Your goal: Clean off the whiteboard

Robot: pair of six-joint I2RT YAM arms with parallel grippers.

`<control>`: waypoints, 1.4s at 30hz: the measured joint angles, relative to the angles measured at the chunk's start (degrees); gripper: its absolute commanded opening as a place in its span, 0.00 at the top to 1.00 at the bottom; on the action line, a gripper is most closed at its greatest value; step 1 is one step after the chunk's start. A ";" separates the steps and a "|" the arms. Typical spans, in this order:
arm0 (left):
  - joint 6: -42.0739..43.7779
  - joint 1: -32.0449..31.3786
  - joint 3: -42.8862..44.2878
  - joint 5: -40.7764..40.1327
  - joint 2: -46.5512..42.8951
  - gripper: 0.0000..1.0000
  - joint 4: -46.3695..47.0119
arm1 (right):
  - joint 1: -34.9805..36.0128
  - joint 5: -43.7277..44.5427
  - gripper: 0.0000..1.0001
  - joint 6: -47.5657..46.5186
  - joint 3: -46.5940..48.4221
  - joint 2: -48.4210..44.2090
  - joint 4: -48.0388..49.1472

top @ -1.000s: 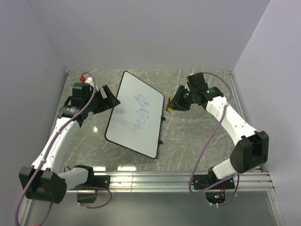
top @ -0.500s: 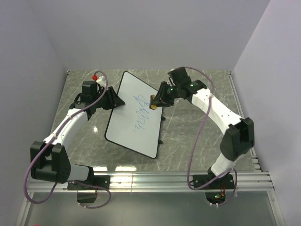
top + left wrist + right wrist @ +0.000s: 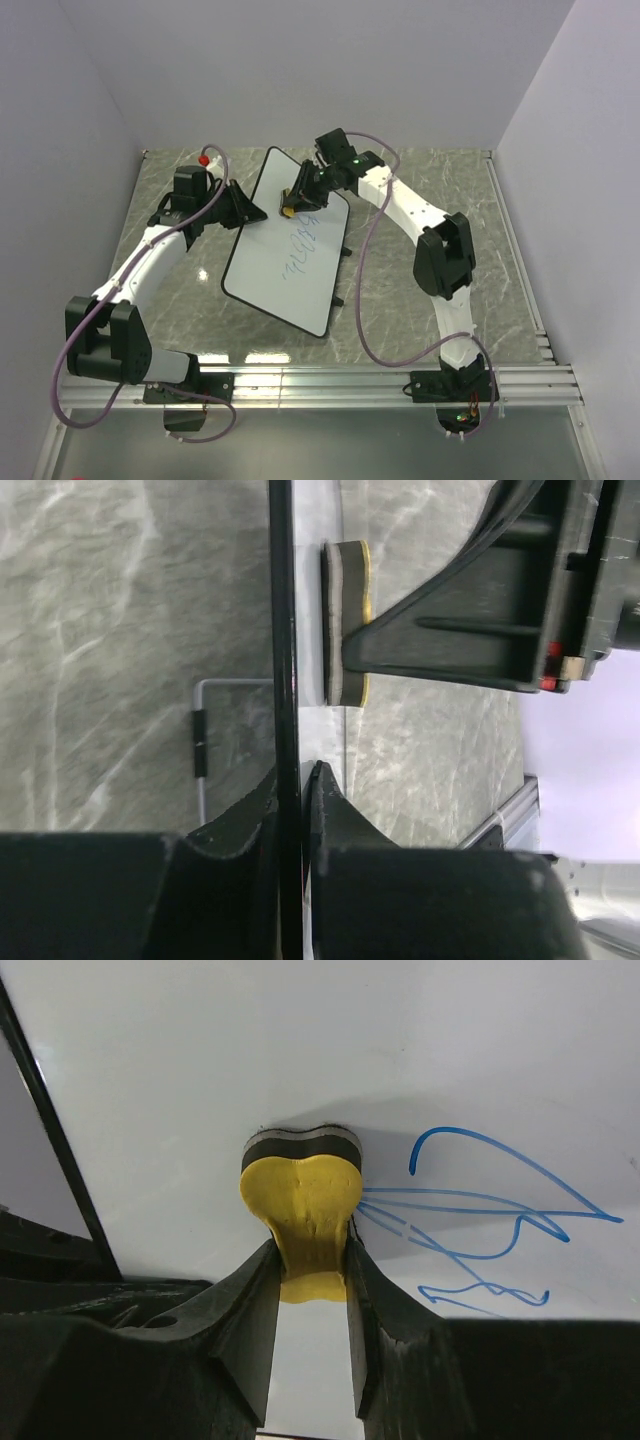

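The whiteboard point(image 3: 268, 275) lies tilted on the marble table, with blue scribbles point(image 3: 305, 245) across its middle. My left gripper point(image 3: 250, 212) is shut on the board's left edge; in the left wrist view the thin black rim point(image 3: 283, 630) runs between the fingers of that gripper point(image 3: 292, 780). My right gripper point(image 3: 292, 206) is shut on a yellow eraser point(image 3: 300, 1200). The eraser's grey felt face is pressed on the white surface point(image 3: 200, 1060) near the board's top, just left of the blue scribbles point(image 3: 480, 1220). The eraser point(image 3: 342, 620) also shows edge-on against the board.
A thin wire stand with black feet point(image 3: 345, 252) sticks out from the board's right edge, and it shows behind the board point(image 3: 200, 740) too. An aluminium rail point(image 3: 380, 380) runs along the near table edge. Walls close in the left, back and right sides.
My left gripper closed on the board's left edge. My right arm swung left with the eraser from beside the board onto its upper part, and the topmost scribbles are still there.
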 measured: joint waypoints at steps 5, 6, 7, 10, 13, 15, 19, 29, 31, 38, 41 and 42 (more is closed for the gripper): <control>-0.11 0.59 1.16 -0.63 1.01 0.98 -2.03 | -0.02 -1.40 1.00 0.94 2.29 2.43 -0.33; -0.07 0.55 1.33 -0.68 1.05 0.99 -2.21 | -0.07 -1.40 1.00 0.94 2.27 2.43 -0.37; -0.02 0.52 1.49 -0.72 1.09 0.99 -2.40 | -0.09 -1.44 1.00 0.94 2.14 2.40 -0.31; -0.02 0.55 2.08 -1.11 1.33 0.99 -3.67 | -0.42 -2.05 1.00 0.96 -0.57 1.77 1.97; 0.00 0.52 3.13 -1.25 1.88 1.00 -4.96 | -1.36 -1.55 1.00 0.46 -5.79 -0.13 2.64; 0.02 0.48 3.89 -1.36 2.29 1.00 -5.73 | -2.36 -1.05 1.00 -0.46 -10.10 -1.60 2.86; 0.11 0.33 4.44 -1.62 2.40 1.00 -6.51 | -4.52 -0.52 1.00 -2.08 -17.55 -3.63 2.71; 1.75 -0.39 5.46 -1.95 2.40 1.00 -7.04 | -5.75 -0.90 1.00 -3.98 -15.91 -2.16 -2.67; 2.05 -0.48 5.77 -2.25 2.40 1.00 -7.13 | -5.53 -1.01 1.00 -3.80 -11.37 0.00 -6.47; 2.32 -0.79 6.23 -3.89 2.40 1.00 -7.06 | -3.50 -4.15 1.00 -0.57 7.39 7.08 -9.07; 2.34 -1.11 6.23 -4.20 2.40 1.00 -6.95 | -1.86 -6.64 1.00 2.51 12.41 8.37 -6.32; 2.32 -1.18 6.23 -4.31 2.40 1.00 -6.95 | -1.36 -7.58 1.00 3.67 13.29 8.55 -5.09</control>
